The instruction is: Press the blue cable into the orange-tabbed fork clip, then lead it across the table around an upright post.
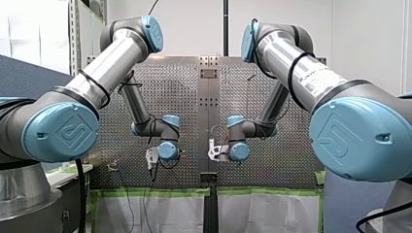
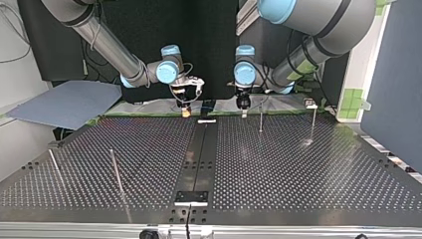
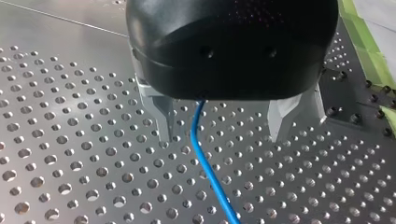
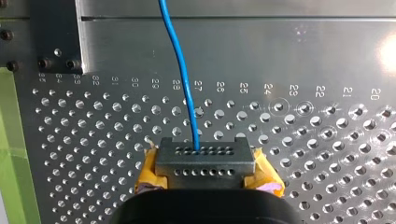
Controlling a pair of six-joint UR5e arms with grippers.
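Because the blue cable (image 4: 182,79) looks thin, light and limp, we judge it best taken close ahead of our right gripper (image 4: 204,161), whose yellow pads (image 4: 148,173) pinch it tight, while our left gripper (image 3: 223,136), further along from there, stands spread astride it without touching.

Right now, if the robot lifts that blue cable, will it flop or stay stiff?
Probably bendy rather than limp: the blue cable shows a gentle curve ahead of my right hand. Likely light, being so thin. It could slide, since my left hand stands open around it.
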